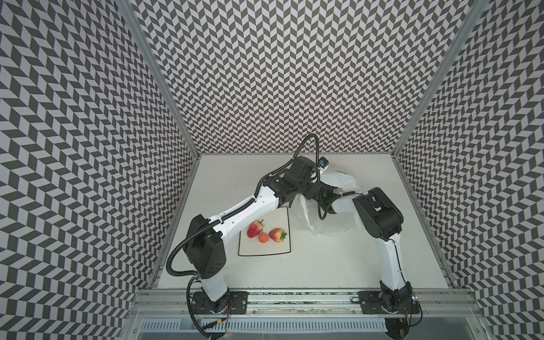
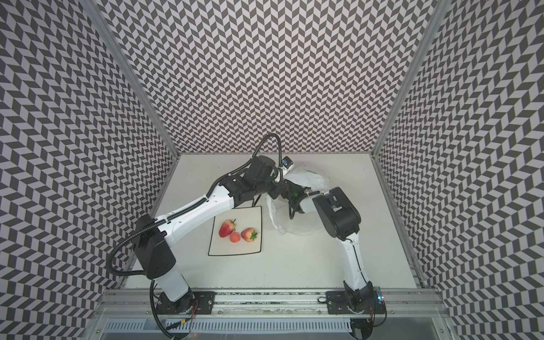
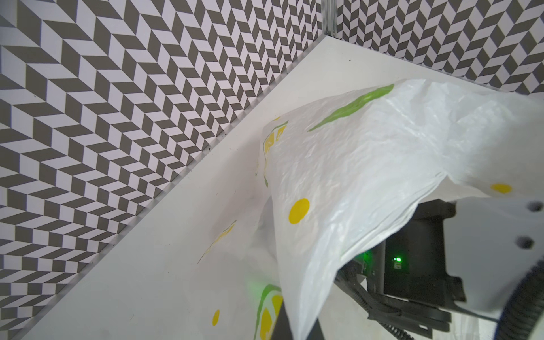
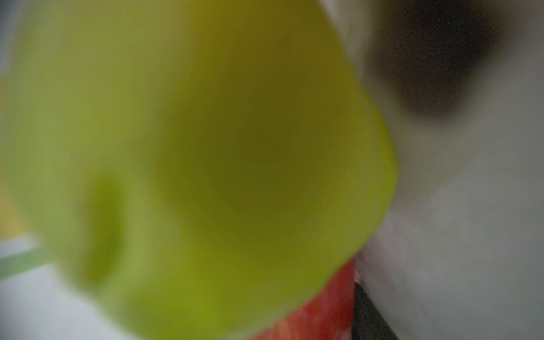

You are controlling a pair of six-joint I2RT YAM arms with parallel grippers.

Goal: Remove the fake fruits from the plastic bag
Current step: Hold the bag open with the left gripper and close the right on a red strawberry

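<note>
The bag lay near the back of the surface. It was thin, white and crinkly, with yellow dots and green leaves printed on it. The left hand was squeezed shut on the bag's edge and held it up like a tent. The right arm stretched in under it. The right hand was hidden inside, so nobody could tell how wide it was. Close to its camera sat a blurry green pear with a red strawberry beside it. Two shiny strawberries and a small orange-pink ball sat close together on a square white plate with a thin black rim, near the bag. The surface was flat and pale. Gray-and-white zigzag walls stood around it.
</note>
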